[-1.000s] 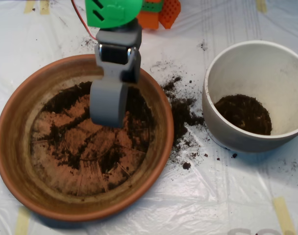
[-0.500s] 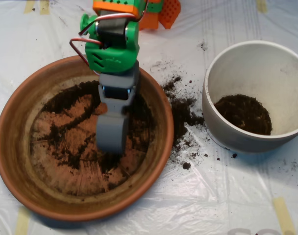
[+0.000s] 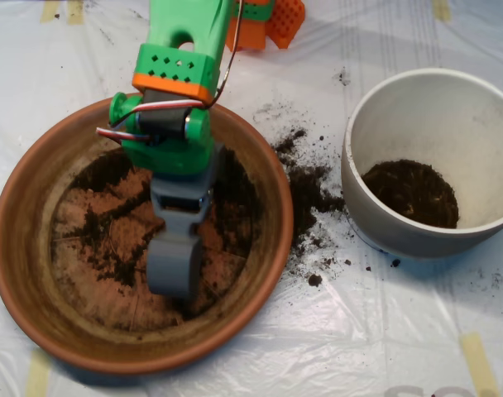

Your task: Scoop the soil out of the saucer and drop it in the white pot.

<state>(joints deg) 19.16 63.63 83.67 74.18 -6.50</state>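
scoop (image 3: 172,266) sits low over the saucer (image 3: 24,248), near the lower-middle of the floor, arm (image 3: 179,74) reaching in from the top edge. can't tell from above if the shells are apart or together, the grey body hides the seam. soil (image 3: 102,223) in the saucer is thin: dark streaks and crumbs spread over the clay, thicker along the upper part and to the right beside the arm, w/ bare patches between. white pot (image 3: 425,107) stands close by to the right, already a dark heap in its bottom. spilled soil (image 3: 305,186) lies on the plastic sheet (image 3: 376,331) between saucer and pot. judging by this, step in hand is gathering another load. to do it well: keep the edge flat on the clay, drag toward the thicker band rather than bare spots, close fully before lifting, lift level, and carry high enough to clear both rims so no more falls in the gap.
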